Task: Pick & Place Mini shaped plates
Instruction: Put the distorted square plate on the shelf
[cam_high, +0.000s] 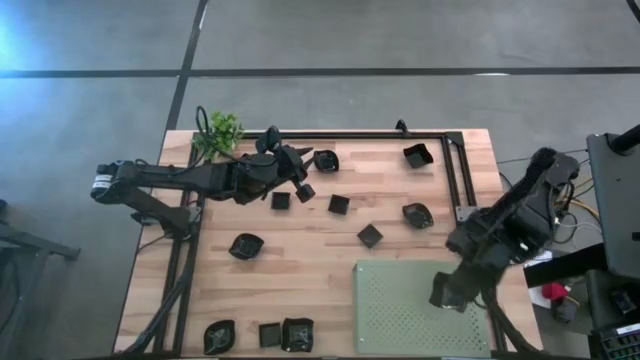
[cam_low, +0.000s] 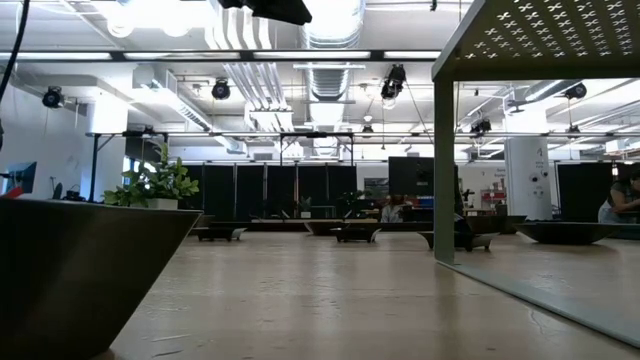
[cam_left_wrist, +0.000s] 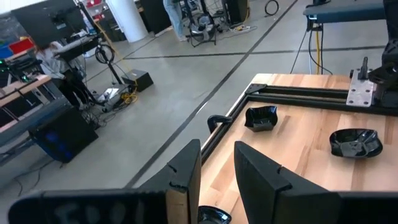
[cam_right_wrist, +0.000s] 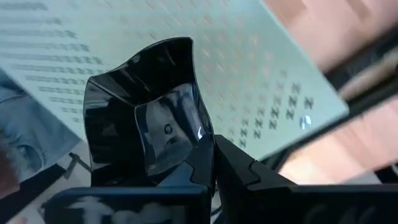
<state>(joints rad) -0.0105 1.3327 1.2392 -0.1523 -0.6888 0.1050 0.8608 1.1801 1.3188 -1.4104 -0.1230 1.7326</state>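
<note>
A wooden table is seen from above, framed along its far and left edges by a black rail. A green perforated stand is set at the table's 5 o'clock corner.

The left arm is stretched across the table's 11 o'clock region, and the left gripper is held there with its fingers parted by a narrow gap; nothing is seen between them. The right arm is reached in from 3 o'clock, and the right gripper is poised over the stand's right half, clamped on a wavy-rimmed black plate, which is tipped up on edge above the stand.

A leafy green plant is set at the 11 o'clock corner.

The remaining mini shaped plates are scattered over the wood: one square dish at 1 o'clock, a rounded one at 3 o'clock, small square ones near the centre, a rounded one at 9 o'clock, and a row of three along the near edge at 7 o'clock.
</note>
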